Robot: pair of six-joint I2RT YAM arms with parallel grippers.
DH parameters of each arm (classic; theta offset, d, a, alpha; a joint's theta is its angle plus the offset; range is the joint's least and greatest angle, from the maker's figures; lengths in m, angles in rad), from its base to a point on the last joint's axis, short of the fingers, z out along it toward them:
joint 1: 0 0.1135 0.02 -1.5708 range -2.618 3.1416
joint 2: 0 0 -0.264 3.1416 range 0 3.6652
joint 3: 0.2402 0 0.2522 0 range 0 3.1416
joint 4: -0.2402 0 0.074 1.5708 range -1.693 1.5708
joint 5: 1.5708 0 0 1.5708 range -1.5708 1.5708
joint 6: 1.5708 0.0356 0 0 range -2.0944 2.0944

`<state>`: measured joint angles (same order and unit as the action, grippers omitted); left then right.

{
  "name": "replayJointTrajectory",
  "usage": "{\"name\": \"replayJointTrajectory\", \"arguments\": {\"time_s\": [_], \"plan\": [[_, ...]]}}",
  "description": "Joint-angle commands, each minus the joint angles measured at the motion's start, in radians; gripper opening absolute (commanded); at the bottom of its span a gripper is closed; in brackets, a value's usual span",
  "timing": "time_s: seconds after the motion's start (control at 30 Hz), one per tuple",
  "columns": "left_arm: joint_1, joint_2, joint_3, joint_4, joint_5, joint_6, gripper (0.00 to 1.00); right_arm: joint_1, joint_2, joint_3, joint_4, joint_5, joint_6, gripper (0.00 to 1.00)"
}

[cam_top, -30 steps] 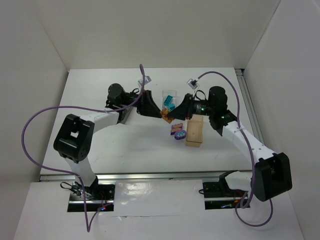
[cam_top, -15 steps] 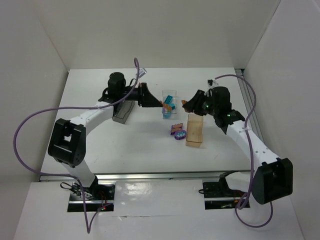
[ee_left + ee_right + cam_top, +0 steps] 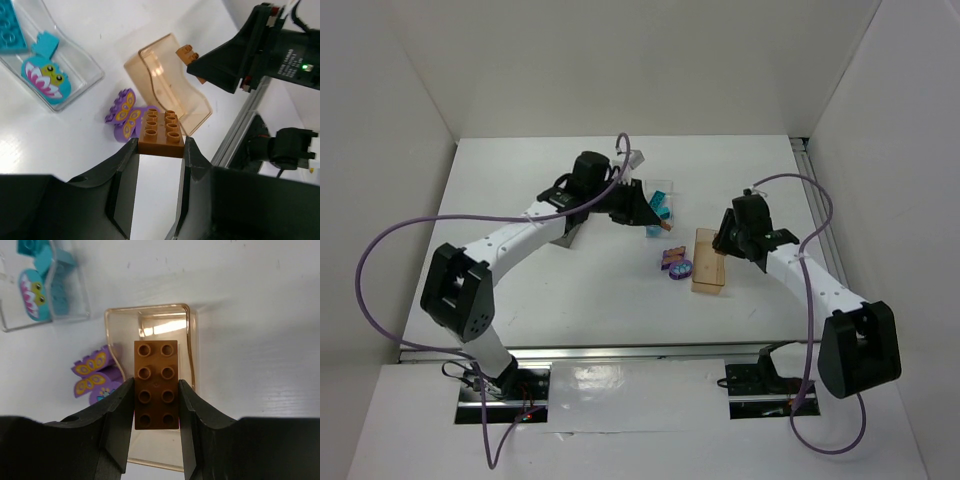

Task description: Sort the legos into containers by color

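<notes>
Legos: long orange brick (image 3: 156, 385) gripped in right pincer (image 3: 156, 383) over amber bin (image 3: 147, 307) (looks empty) | short orange brick (image 3: 161, 132) gripped in left pincer (image 3: 160, 146) | done: teal pieces (image 3: 47, 77) in clear bin (image 3: 96, 70) | to do: both oranges, purple pieces (image 3: 125, 117) on table (image 3: 50, 140) beside amber bin

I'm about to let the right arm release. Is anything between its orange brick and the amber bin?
Nothing visible: the orange brick in the right tool hangs above the open amber bin, whose inside looks empty.
</notes>
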<state>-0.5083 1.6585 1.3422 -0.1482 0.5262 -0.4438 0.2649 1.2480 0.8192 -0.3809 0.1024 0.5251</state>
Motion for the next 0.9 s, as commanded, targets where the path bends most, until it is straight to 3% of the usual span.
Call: {"name": "replayJointTrajectory", "arguments": {"time_s": [0.0,0.03,0.13,0.17,0.23,0.3,0.43,0.53,0.8,0.87], "plan": [[-0.041,0.033,0.046,-0.044,-0.121,0.014,0.00,0.008,0.014,-0.022,0.027,-0.013,-0.031,0.24],[-0.041,0.034,0.046,-0.044,-0.130,0.002,0.00,0.008,0.030,-0.022,0.037,-0.029,-0.046,0.24],[-0.065,0.055,0.067,-0.044,-0.158,-0.016,0.00,0.017,0.073,-0.012,0.037,-0.052,-0.057,0.37],[-0.075,0.066,0.068,-0.044,-0.158,-0.016,0.00,0.017,0.073,-0.012,0.037,-0.052,-0.057,0.54],[-0.087,0.079,0.080,-0.044,-0.167,-0.026,0.00,0.028,0.073,-0.002,0.037,-0.052,-0.066,0.75],[-0.099,0.095,0.104,-0.053,-0.167,-0.026,0.00,0.028,0.064,0.026,0.037,-0.031,-0.066,0.84],[-0.144,0.147,0.146,-0.053,-0.190,-0.038,0.00,0.028,0.004,0.058,-0.024,0.084,-0.045,0.86],[-0.209,0.191,0.182,-0.053,-0.291,-0.059,0.00,0.028,-0.106,0.048,-0.059,0.222,0.021,0.84],[-0.321,0.352,0.345,-0.109,-0.446,-0.092,0.00,0.008,-0.301,0.038,-0.162,0.394,0.088,0.89],[-0.322,0.391,0.406,-0.134,-0.462,-0.092,0.15,0.008,-0.334,0.047,-0.173,0.415,0.088,0.91]]}}
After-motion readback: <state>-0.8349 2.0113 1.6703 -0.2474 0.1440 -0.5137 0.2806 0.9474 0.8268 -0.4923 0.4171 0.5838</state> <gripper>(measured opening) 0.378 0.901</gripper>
